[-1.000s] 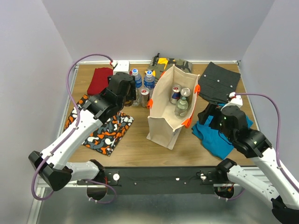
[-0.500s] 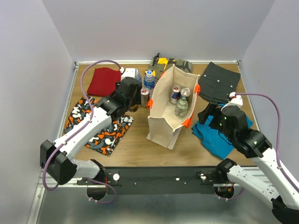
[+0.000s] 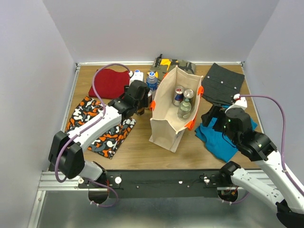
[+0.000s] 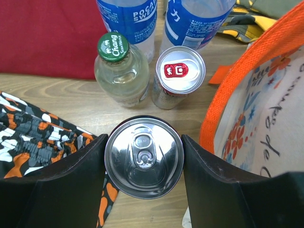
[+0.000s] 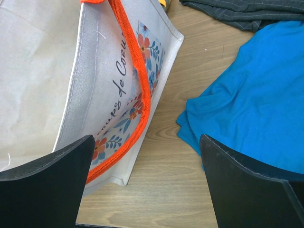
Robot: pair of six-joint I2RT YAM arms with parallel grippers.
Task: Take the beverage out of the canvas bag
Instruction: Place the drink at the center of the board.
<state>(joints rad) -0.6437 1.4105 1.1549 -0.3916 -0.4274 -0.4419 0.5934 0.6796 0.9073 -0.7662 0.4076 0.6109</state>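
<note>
Your left hand [image 4: 144, 160] grips a silver can [image 4: 144, 153] with the canvas bag [image 4: 259, 118] to its right, and your right hand [image 5: 147, 164] gapes open; next, stand the can on the desk [image 4: 57, 90] and release.

1. Looks like a robot lab test cell, not a home;
2. plain blank walls [image 3: 161, 28] box in one wooden table [image 3: 142, 152];
3. left arm [image 3: 92, 129] and right arm [image 3: 259, 147] mounted on a metal rail [image 3: 45, 178], purple cables [image 3: 112, 65] trailing;
4. bag [image 3: 164, 126] and clothes [image 3: 223, 83] laid out like props.

Shiny metal can [image 4: 144, 156], matt canvas bag [image 3: 164, 121], wooden table [image 3: 137, 151]
</note>
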